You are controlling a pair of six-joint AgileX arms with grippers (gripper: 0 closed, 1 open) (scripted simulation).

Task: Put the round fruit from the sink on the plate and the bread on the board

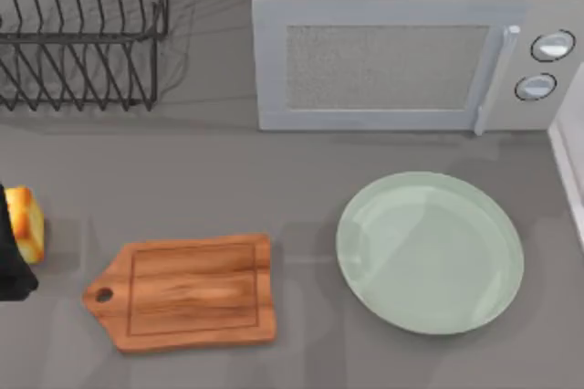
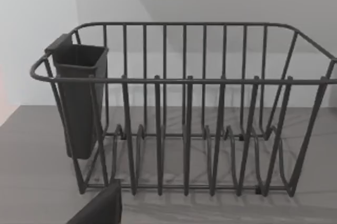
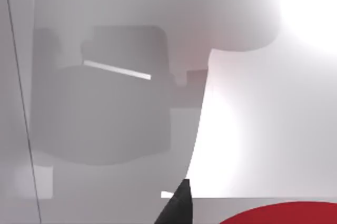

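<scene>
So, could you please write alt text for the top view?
A pale green plate and a wooden board lie bare on a grey counter, with the bread at the left edge beside the dark left gripper. Behind stand a microwave and a wire rack.

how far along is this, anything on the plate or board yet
Nothing is placed yet. The large pale green round plate and the brown wooden cutting board are both bare. In hand: the golden-yellow toasted bread chunk sits at the table's left edge against the left claw, short of the board. The right wrist view has a smooth red fruit close below. Both placements remain.
</scene>
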